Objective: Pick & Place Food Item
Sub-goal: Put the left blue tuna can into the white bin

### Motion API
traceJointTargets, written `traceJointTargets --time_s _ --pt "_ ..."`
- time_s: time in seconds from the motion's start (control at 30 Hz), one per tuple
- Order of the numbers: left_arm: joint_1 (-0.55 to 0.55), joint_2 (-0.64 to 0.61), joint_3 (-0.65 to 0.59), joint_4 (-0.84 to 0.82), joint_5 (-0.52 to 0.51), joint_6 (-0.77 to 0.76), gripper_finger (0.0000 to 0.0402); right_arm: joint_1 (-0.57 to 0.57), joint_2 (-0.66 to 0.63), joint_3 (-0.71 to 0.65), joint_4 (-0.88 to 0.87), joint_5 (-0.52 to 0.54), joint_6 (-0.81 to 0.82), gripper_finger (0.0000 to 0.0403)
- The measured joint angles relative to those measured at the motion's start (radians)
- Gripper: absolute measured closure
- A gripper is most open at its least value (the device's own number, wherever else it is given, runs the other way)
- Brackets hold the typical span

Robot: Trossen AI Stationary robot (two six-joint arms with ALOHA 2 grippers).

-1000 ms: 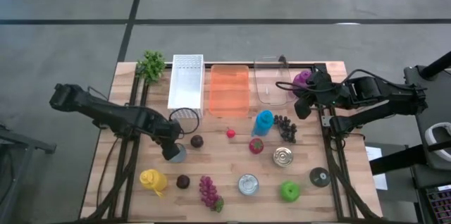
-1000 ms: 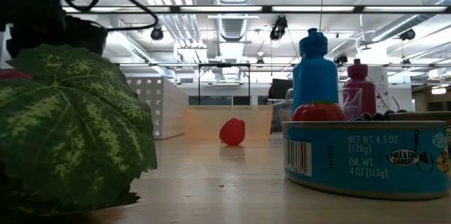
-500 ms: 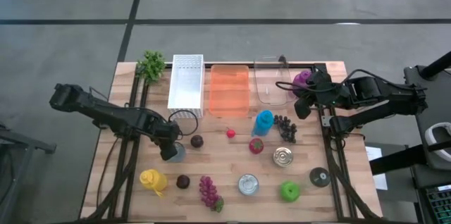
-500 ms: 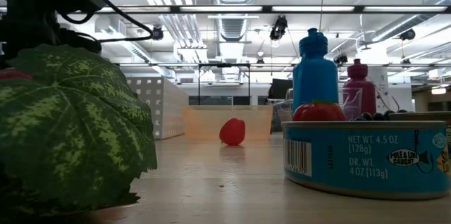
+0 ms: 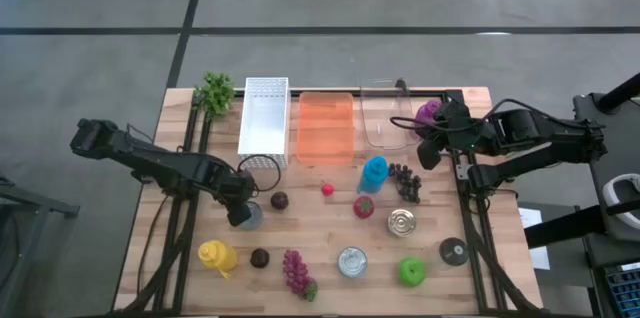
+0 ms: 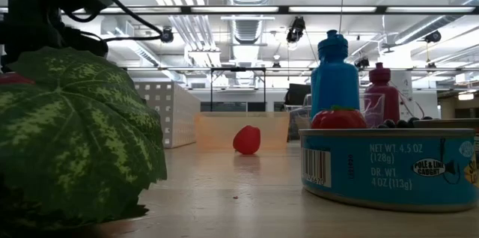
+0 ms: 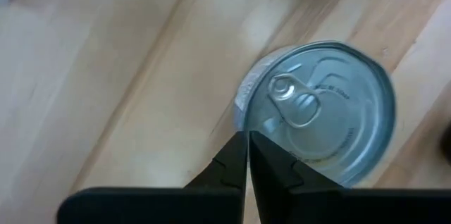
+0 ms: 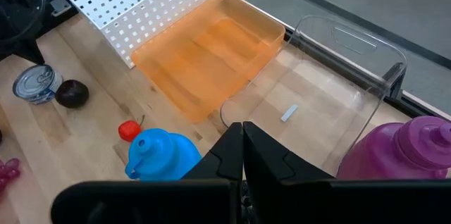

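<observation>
Your left gripper (image 7: 246, 155) hangs closed and empty above the can (image 7: 320, 111). Descend like that and you'll knock it aside, so open first.

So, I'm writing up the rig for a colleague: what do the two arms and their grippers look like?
Both are dark, near-black jointed arms built from tubular links with bulky joint housings and thin black cables looping alongside. The left gripper and right gripper each end in two matte black, wedge-shaped fingers tapering to narrow tips. No markings show on either.
</observation>
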State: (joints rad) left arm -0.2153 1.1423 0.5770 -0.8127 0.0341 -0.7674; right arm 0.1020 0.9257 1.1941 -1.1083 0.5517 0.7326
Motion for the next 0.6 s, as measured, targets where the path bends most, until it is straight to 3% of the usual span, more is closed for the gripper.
traceJointTargets --time_s 0.6 --pt "0.000 0.000 -0.026 0.031 -0.008 0.001 0.0378 0.000 0.012 -0.013 0.021 -0.001 0.015 0.0394"
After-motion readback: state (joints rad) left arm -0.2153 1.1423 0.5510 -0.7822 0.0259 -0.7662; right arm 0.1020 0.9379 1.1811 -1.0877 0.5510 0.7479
